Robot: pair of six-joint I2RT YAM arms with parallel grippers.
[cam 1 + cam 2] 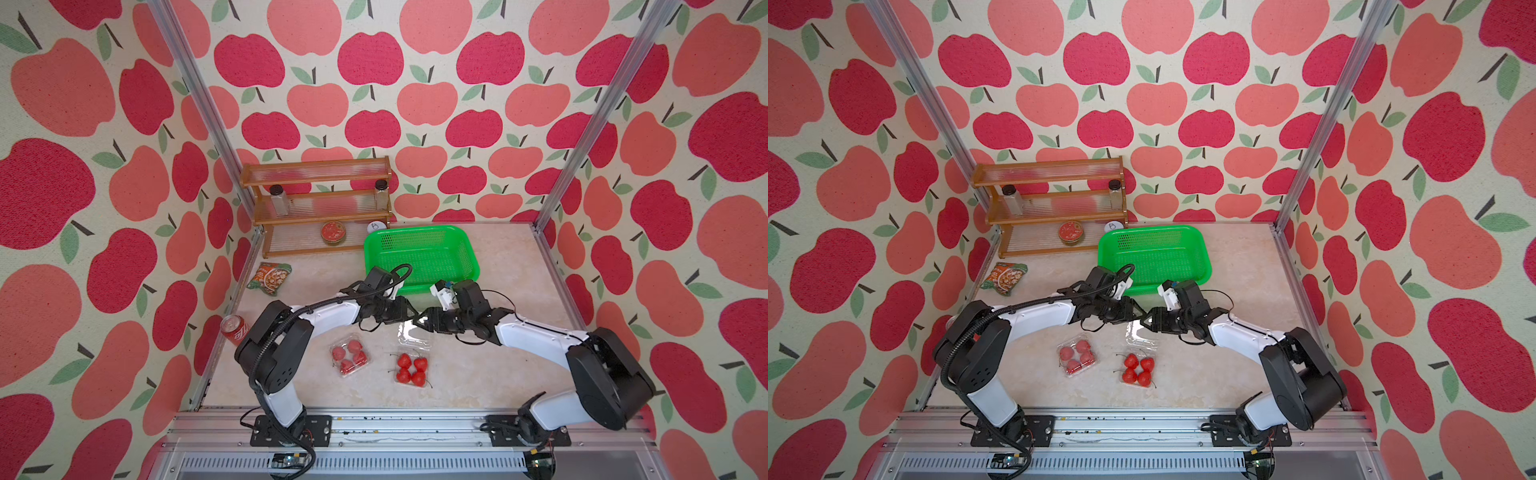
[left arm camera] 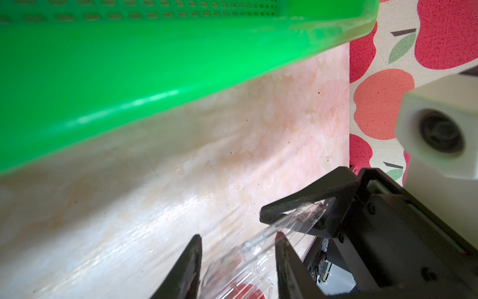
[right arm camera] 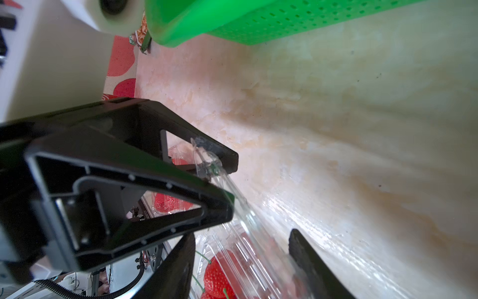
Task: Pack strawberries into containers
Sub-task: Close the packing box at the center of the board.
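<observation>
Clear container holds four glossy red strawberries. Its raised lid runs through the right claw, gaping loose, and the left claw, half-parted, grip unclear.

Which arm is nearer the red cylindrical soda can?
Left. The left arm has its big black joint right beside the red soda can. The right arm stands at the opposite side of the table, reaching toward the middle, well apart from the can.

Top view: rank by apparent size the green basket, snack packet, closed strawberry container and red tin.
1. green basket
2. snack packet and closed container: about alike, not ranked
3. red tin, smallest
</observation>
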